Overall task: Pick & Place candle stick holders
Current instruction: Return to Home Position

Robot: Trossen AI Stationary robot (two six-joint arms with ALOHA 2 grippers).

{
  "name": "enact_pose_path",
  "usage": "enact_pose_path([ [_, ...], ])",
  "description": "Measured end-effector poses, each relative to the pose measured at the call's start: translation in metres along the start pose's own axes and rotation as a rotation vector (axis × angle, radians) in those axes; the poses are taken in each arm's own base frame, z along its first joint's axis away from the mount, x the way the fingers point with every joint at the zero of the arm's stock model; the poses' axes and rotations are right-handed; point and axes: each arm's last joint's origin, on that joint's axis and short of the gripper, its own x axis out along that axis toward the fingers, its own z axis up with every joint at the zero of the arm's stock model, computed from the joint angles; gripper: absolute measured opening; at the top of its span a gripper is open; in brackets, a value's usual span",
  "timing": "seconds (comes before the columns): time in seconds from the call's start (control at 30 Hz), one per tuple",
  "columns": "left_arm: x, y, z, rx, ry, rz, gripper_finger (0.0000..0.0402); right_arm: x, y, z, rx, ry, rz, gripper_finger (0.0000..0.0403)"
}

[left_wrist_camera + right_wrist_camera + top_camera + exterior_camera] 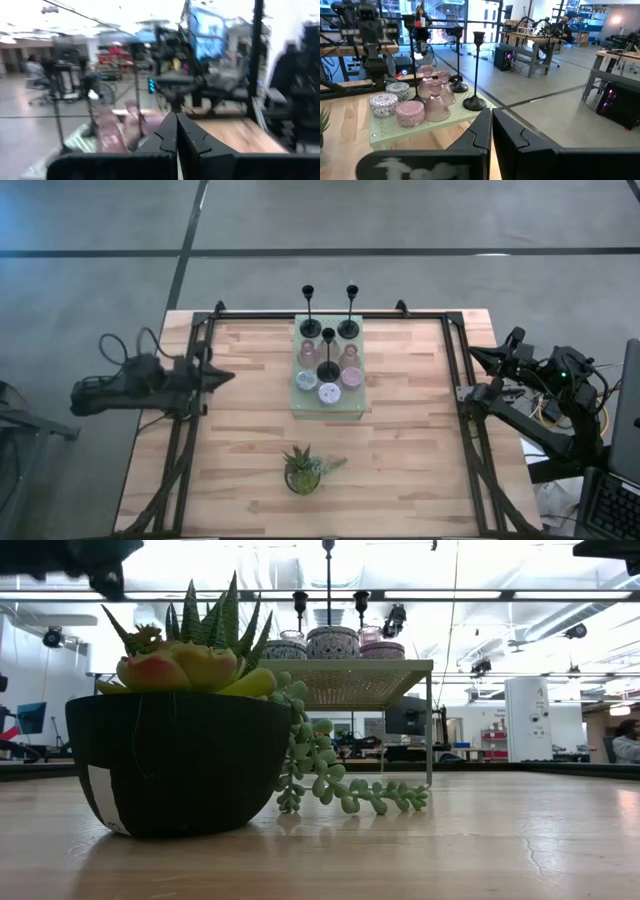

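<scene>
Candle stick holders (328,370), 3 slim black stems on disc bases, stand upright on the pale green shelf (325,408) at the middle of the table (400,440). Squat round cups (410,113) are grouped just beside them on the same shelf. A small potted plant (303,470) sits nearer the front edge, well apart. The left arm is setting out, so the step in hand is most likely the reach toward the holders. The left gripper (222,376) hangs at the table's left edge, its fingers apparently pressed together and holding nothing. The right gripper (482,360) sits at the right edge, fingers likewise closed on nothing. The next move calls only for the left arm to reach further in over the table and open its gripper, the right arm keeping still.
</scene>
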Motion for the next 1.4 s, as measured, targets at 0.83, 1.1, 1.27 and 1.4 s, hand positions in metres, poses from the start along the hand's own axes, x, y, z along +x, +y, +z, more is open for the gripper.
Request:
enact_pose_path([
  [0.83, 0.006, -0.009, -0.097, -0.02, 0.068, -0.033, 0.0, 0.0, 0.0, 0.001, 0.0, -0.006, -0.002, 0.0008],
  [1.1, 0.006, -0.009, -0.098, -0.001, 0.076, -0.036, 0.0011, 0.001, 0.0, 0.0, -0.001, -0.005, 0.0, 0.0008],
  [1.27, 0.007, -0.009, -0.099, 0.0, 0.082, -0.035, 0.0028, 0.001, 0.0, 0.0, 0.0, -0.005, 0.0, 0.0008],
  [1.4, 0.007, -0.009, -0.099, 0.0, 0.086, -0.036, 0.0029, 0.001, 0.0, 0.0, 0.0, -0.005, 0.0, 0.0008],
])
